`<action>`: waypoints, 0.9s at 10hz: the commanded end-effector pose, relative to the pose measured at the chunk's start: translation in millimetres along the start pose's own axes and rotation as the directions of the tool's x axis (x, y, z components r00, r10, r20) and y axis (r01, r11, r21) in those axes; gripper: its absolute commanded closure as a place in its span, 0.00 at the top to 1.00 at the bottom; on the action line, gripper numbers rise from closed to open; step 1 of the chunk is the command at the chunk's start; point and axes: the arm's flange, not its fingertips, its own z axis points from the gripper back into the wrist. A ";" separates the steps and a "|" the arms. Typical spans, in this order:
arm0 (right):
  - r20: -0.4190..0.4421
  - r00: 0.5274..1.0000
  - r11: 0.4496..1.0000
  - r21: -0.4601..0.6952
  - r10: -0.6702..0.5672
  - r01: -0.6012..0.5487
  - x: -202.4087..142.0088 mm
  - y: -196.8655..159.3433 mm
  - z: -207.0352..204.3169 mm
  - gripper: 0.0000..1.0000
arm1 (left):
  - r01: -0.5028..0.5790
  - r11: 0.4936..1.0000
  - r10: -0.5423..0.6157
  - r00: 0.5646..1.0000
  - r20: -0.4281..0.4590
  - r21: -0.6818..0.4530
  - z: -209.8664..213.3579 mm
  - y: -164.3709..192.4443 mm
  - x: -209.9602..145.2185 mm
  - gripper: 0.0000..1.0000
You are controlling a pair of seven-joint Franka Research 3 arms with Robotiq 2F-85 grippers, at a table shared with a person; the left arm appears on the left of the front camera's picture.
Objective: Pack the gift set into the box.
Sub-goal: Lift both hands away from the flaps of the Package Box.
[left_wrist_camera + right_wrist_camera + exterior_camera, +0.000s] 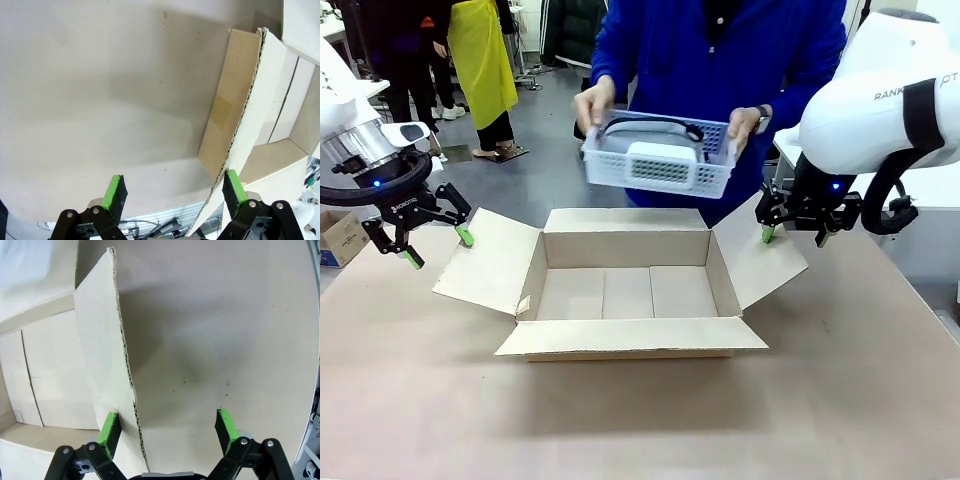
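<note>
A person (720, 50) holds the basket (658, 165) upper centre, lengthwise parallel above the open box (625, 250); left gripper (440, 248) and right gripper (795, 237), both spread, straddle its side flaps (485, 262).

The open box (625, 247) lies between the left gripper (439, 248) and right gripper (795, 237), each spread wide beside a side flap. Above and between them, a person (710, 50) holds the basket (660, 168).
</note>
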 end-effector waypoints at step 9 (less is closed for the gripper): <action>0.003 1.000 1.000 -0.023 -0.018 0.019 1.5 0.9 3.2 1.00 | -0.012 1.000 0.012 1.000 0.005 -0.002 1.0 -1.9 0.9 1.00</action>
